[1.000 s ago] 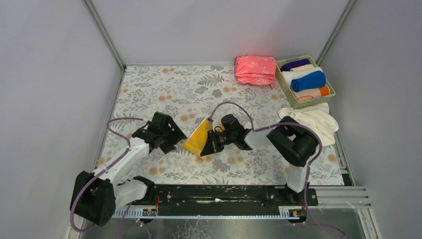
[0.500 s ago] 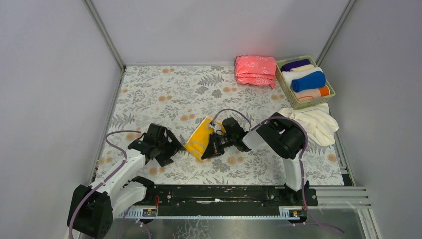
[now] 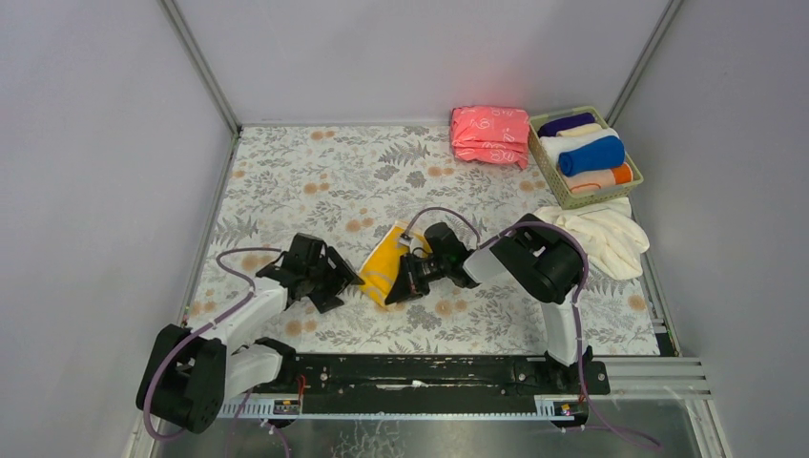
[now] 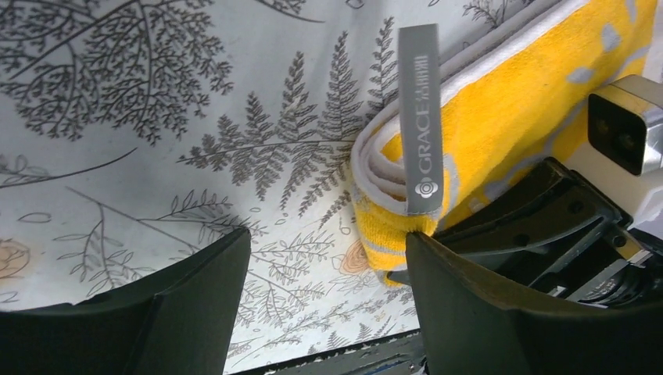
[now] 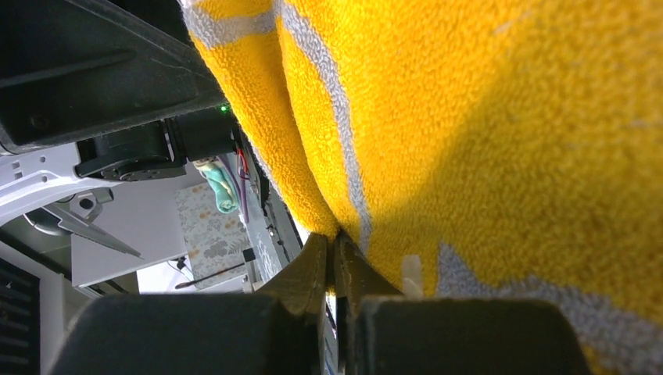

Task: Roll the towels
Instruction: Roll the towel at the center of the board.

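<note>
The yellow towel with white print lies folded on the floral mat near the middle front. It fills the right wrist view. My right gripper is shut on its near edge. My left gripper is open just left of the towel. In the left wrist view the towel's corner with a grey label touches the right finger; the left finger is over bare mat. Rolled blue, orange and cream towels sit in the basket. A cream towel lies loose at the right.
A folded pink stack lies at the back beside the basket. The enclosure walls close in on the left, back and right. The black rail runs along the near edge.
My left gripper has moved slightly toward the front, beside the yellow towel's left edge. Over the second the right gripper barely moved, and the towel lies about where it was.
</note>
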Controlling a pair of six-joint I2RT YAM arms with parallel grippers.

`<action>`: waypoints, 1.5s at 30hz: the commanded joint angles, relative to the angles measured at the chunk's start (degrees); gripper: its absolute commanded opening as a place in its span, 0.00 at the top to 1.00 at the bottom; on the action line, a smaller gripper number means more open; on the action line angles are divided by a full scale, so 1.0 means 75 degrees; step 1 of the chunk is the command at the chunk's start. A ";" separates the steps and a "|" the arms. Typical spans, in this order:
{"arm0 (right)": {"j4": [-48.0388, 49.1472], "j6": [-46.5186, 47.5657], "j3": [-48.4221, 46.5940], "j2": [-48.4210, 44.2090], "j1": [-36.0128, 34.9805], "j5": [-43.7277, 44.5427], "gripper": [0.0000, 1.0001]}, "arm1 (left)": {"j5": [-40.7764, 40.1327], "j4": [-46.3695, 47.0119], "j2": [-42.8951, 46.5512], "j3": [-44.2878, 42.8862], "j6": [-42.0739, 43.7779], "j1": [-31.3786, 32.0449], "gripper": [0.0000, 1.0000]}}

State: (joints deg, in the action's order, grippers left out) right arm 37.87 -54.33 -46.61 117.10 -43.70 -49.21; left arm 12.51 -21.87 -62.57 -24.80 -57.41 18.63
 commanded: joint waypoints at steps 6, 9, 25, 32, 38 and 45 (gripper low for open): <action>-0.1581 0.1000 -0.0618 -0.0331 0.0056 0.0296 0.95 | -0.0232 0.0969 -0.0835 -0.0199 -0.0115 -0.0037 0.39; -0.2583 0.1637 -0.0902 -0.0696 0.0056 0.0688 0.92 | -0.0319 0.0967 -0.1151 -0.0152 -0.0115 -0.0035 0.49; -0.6990 0.5991 -0.2686 -0.2874 -0.1851 0.5556 0.54 | -0.0477 0.0918 -0.1864 -0.0070 -0.0115 -0.0030 0.60; -0.6726 0.6799 -0.2727 -0.2660 -0.2761 0.5946 0.53 | -0.0485 0.0865 -0.1846 -0.0052 -0.0115 -0.0039 0.60; -0.6485 0.7117 -0.2768 -0.2168 -0.2912 0.6738 0.51 | -0.0473 0.0790 -0.1821 -0.0084 -0.0083 -0.0038 0.60; -0.6417 0.7313 -0.2872 -0.1877 -0.2931 0.6931 0.49 | -0.0497 0.0739 -0.1790 -0.0125 -0.0057 -0.0033 0.60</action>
State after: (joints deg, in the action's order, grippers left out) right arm -11.73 -1.63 -65.54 102.41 -65.17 0.19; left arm 13.39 -11.49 -74.19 -27.20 -59.61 18.63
